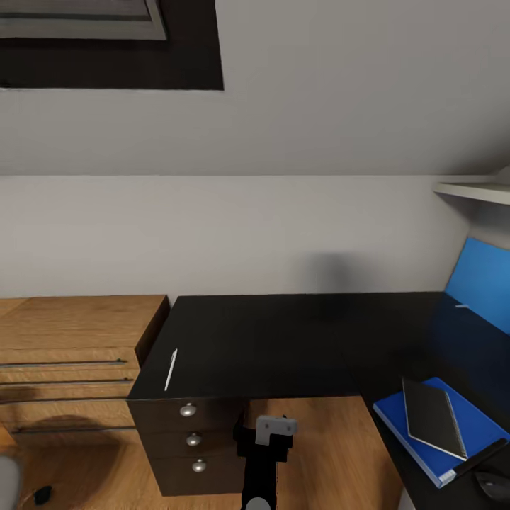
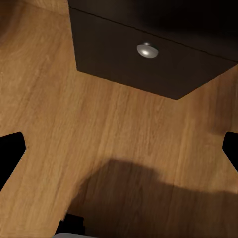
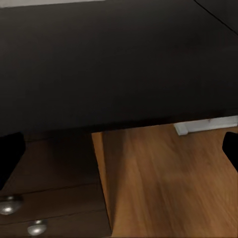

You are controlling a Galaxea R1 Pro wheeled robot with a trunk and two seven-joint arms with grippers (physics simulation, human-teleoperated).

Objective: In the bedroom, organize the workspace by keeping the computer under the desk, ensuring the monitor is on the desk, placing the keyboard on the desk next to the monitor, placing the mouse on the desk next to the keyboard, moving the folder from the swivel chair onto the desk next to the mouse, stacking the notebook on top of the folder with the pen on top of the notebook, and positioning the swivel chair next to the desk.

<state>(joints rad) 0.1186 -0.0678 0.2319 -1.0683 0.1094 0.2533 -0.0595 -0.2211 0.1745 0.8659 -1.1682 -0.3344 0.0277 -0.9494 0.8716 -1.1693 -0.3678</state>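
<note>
The glossy black desk (image 1: 283,340) fills the middle of the head view, its three-knob drawer unit (image 1: 191,439) at the near left. The pale pen (image 1: 171,369) lies on the desk's left end. On the right wing lies the blue folder (image 1: 453,443), and the dark-grey notebook (image 1: 432,416) rests on top of it. The black mouse (image 1: 494,484) sits just past the folder's near corner. My left gripper (image 2: 119,153) is open over the wood floor, facing a drawer knob (image 2: 147,50). My right gripper (image 3: 119,153) is open, facing the desk's front edge (image 3: 119,114).
A light-wood drawer chest (image 1: 71,354) butts against the desk's left end. A blue wall panel (image 1: 482,283) and a pale shelf (image 1: 471,190) stand at the right. One black arm link with a grey bracket (image 1: 275,428) hangs before the drawers. A grey shape (image 1: 7,482) cuts the lower left corner.
</note>
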